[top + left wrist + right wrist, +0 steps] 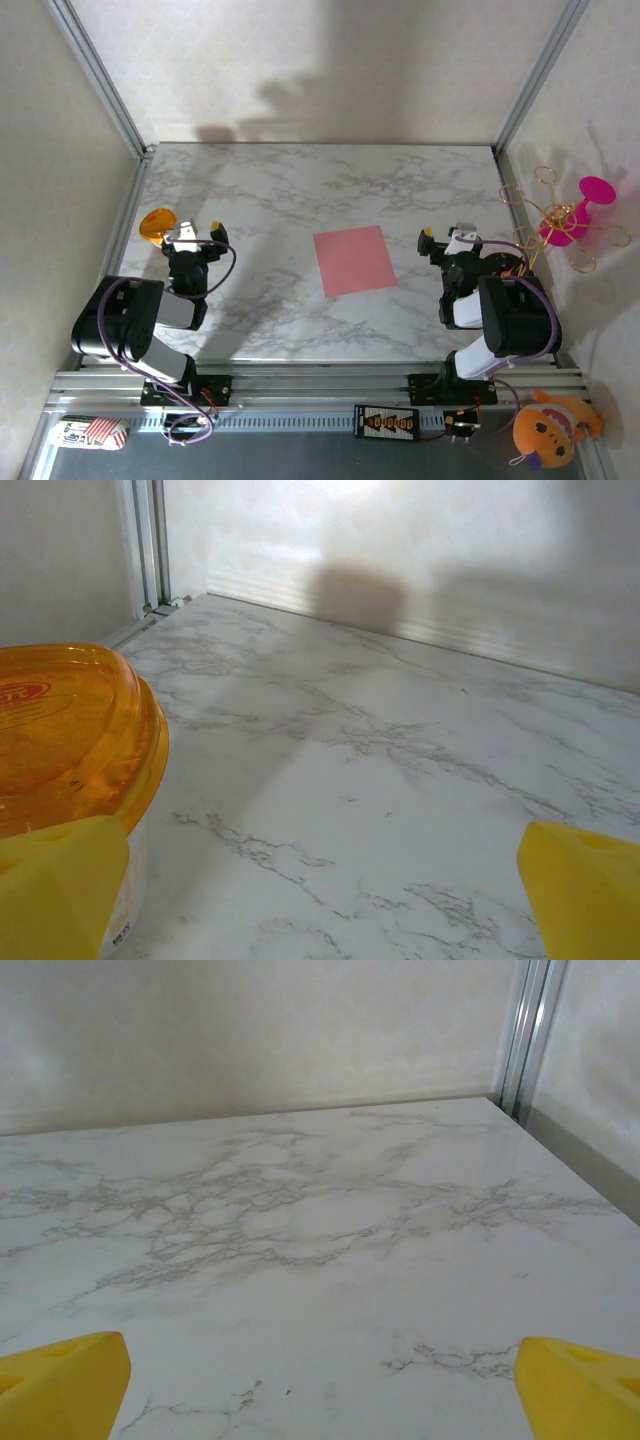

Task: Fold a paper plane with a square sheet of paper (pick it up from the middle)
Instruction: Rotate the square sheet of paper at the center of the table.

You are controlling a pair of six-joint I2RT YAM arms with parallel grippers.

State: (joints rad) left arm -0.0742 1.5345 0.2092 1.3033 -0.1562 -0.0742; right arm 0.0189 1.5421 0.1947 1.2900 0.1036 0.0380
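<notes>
The sheet (354, 260) lies flat on the marble table (300, 190), a plain pink square turned a little off the table's edges. No crease shows on it. It sits mid-table, slightly right of centre, between the two arms. It lies nearer the right jaws than the left and touches neither.

The left arm (130, 320) is folded back at the near left, with its jaws pointing toward the far side. The left jaws stand wide open and hold nothing. In the left wrist view its yellow fingertips (60, 885) sit at the two bottom corners, with bare marble between them. A tub with a clear orange lid (70, 730) stands just left of these jaws, close against the left fingertip; whether they touch I cannot tell. In the top view the tub (156, 225) is near the table's left edge.

The right arm (510, 320) is folded the same way at the near right. The right jaws are also spread wide and empty. Its yellow fingertips (60, 1380) show in the bottom corners of the right wrist view, over bare table.

Off the table, a magenta flower toy (578, 215) with wire loops sits at the right. An orange plush (550, 430) lies at the near right corner.
</notes>
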